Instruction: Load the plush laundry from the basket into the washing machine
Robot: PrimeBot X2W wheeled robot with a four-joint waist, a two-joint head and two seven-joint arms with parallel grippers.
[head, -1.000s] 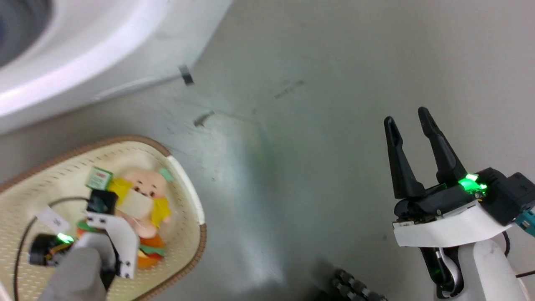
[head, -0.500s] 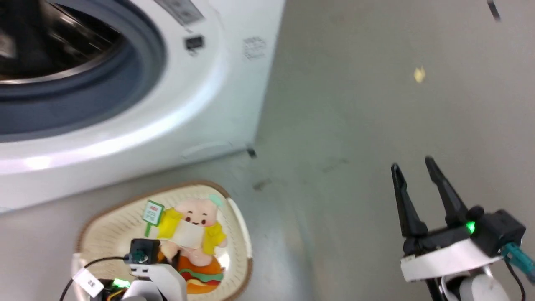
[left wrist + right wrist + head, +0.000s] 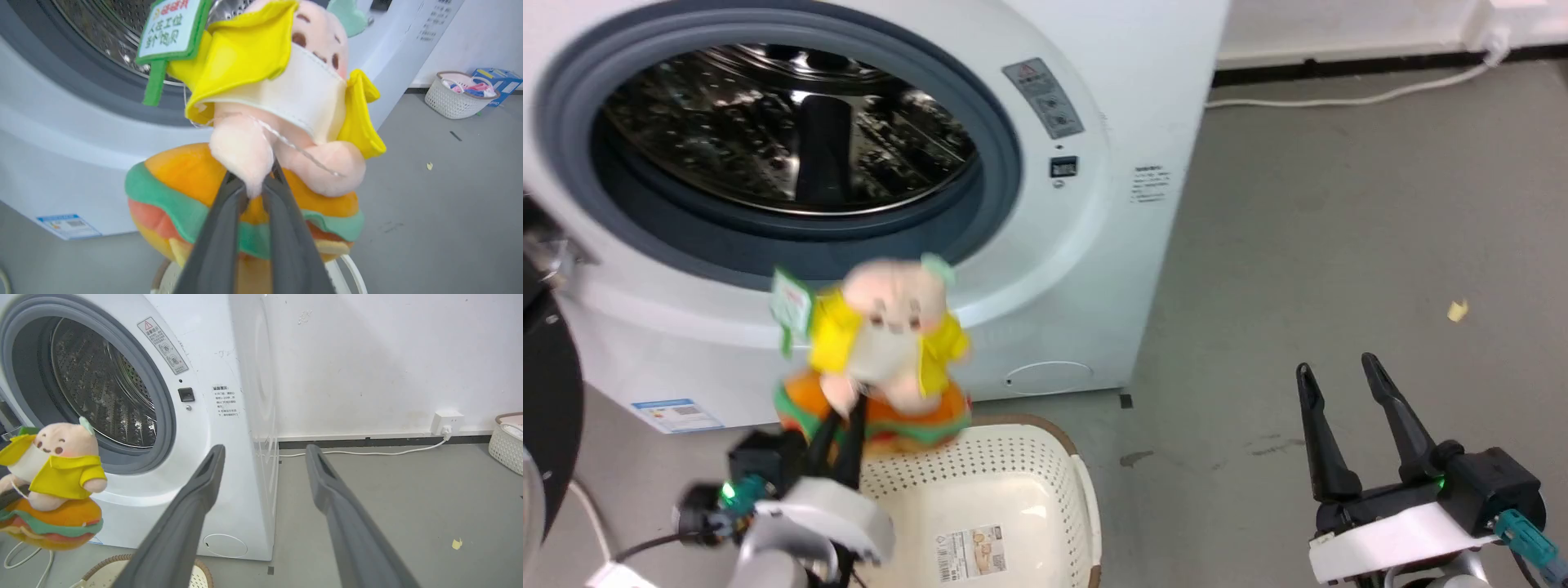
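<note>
The left pincer (image 3: 256, 181) is clamped on a soft pink limb of the plush laundry (image 3: 878, 351). The plush hangs in the air above the far rim of the basket (image 3: 1013, 457), before the lower lip of the washing machine (image 3: 1111, 269) opening. It is upright, long axis vertical: round pink head on top, yellow and white clothes, a flat orange and green burger cushion beneath, face turned away from the shiny perforated drum (image 3: 792, 131). The basket is cream perforated plastic, brown-rimmed. The right pincer (image 3: 1339, 380) hovers over the grey floor (image 3: 1339, 204), fingers apart.
</note>
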